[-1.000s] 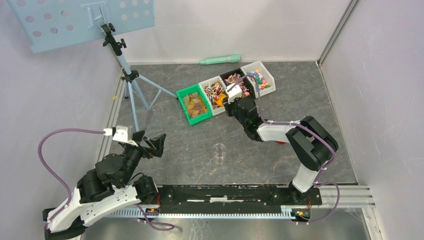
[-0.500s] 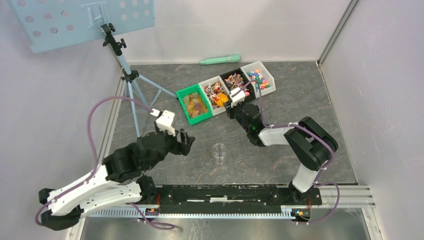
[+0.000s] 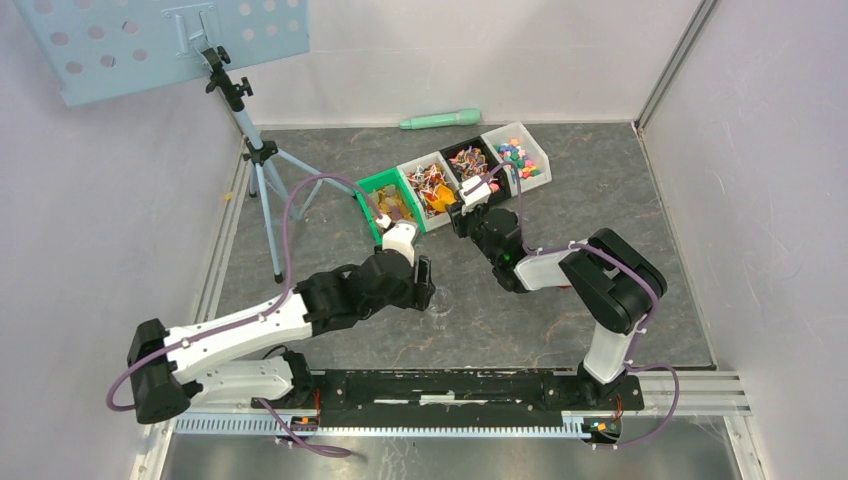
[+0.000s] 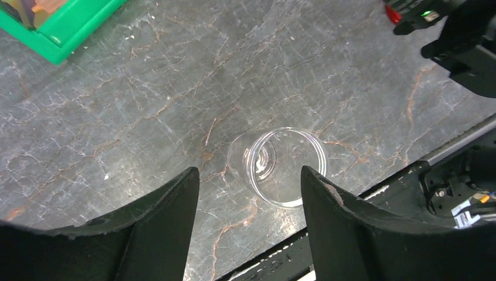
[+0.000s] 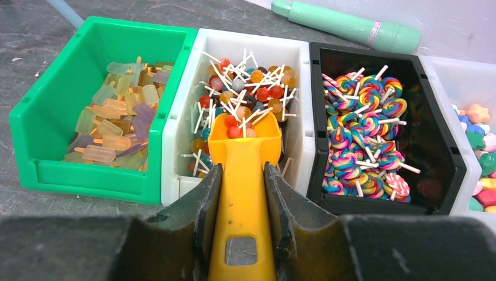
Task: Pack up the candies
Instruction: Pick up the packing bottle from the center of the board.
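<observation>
The candies lie sorted in a row of bins. My right gripper is shut on the handle of the yellow scoop. The scoop's bowl rests in the white bin of small round lollipops and holds a few of them. In the top view this gripper is at the bins' near side. My left gripper is open and empty. It hovers over a clear empty jar that stands on the table. In the top view this gripper partly hides the jar.
A green bin holds popsicle sweets. A black bin holds swirl lollipops. A further white bin holds star sweets. A mint-green cylinder lies behind the bins. A tripod stands at the left. Walls enclose the table.
My left arm has swung from the left edge to the table's middle, over the jar, with its gripper open. My right gripper, holding the scoop, has barely shifted at the bins.
</observation>
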You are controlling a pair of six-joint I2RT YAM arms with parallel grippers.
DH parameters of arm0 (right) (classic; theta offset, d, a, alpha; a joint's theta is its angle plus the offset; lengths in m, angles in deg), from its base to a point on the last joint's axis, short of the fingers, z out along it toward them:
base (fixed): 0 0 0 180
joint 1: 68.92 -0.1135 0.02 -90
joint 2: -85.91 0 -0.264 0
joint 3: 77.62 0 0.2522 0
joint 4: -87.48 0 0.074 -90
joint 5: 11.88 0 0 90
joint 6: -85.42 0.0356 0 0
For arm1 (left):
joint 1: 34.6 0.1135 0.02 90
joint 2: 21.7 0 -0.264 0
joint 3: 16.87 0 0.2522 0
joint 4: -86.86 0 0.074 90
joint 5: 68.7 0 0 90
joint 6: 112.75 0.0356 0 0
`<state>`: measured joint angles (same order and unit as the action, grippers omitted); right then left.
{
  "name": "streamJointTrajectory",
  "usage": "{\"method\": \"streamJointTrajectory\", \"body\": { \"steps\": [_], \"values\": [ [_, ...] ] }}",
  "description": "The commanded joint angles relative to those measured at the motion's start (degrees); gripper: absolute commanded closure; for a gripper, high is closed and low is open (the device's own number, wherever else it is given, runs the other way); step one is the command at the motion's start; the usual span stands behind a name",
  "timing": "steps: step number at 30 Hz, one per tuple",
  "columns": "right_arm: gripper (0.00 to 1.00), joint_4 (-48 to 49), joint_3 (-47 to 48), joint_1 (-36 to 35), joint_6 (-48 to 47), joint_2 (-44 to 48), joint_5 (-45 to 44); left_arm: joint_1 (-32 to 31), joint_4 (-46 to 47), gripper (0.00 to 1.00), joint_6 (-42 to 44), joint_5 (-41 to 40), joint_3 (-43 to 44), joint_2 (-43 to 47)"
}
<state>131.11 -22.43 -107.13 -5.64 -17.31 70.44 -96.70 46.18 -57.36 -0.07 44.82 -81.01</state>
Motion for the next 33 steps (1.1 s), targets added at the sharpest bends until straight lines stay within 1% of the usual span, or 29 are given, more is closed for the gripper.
{"method": "streamJointTrajectory", "body": {
  "steps": [1,5,10,13,16,20,21,25,28,33],
  "values": [
    [1.00,6.9,-0.7,-0.1,1.0,-0.3,1.5,0.1,3.5,0.30,-4.9,-1.0,1.0,-3.6],
    [1.00,9.5,-2.1,0.2,1.0,0.6,1.9,0.6,3.6,0.35,-5.1,-3.1,1.2,-7.0],
    [1.00,9.5,-1.8,0.3,1.0,1.6,2.3,1.3,5.7,0.38,-4.1,1.1,2.1,-10.6],
    [1.00,9.4,-1.7,0.4,1.0,1.8,2.3,1.4,6.0,0.43,-3.8,1.3,2.3,-11.8],
    [1.00,9.9,-2.0,0.6,1.0,2.0,2.9,1.3,5.3,0.55,-3.3,0.1,2.3,-12.4],
    [1.00,13.6,-3.2,0.6,0.5,1.9,4.9,1.4,5.9,0.75,-2.3,-1.9,1.8,-12.0],
    [1.00,13.8,-3.2,0.6,0.7,1.8,4.9,1.4,6.1,0.78,-2.0,-2.6,1.6,-11.8],
    [1.00,16.7,-4.4,0.6,0.7,1.8,4.2,2.9,5.1,0.97,-0.4,-3.8,3.1,-11.9],
    [1.00,17.5,-5.2,0.7,-0.5,1.9,3.1,4.2,4.0,0.98,1.2,-4.5,4.1,-12.7],
    [1.00,19.9,-7.1,1.3,-1.7,2.2,3.0,6.5,2.4,0.98,2.3,-3.5,5.2,-13.1]
  ]
}}
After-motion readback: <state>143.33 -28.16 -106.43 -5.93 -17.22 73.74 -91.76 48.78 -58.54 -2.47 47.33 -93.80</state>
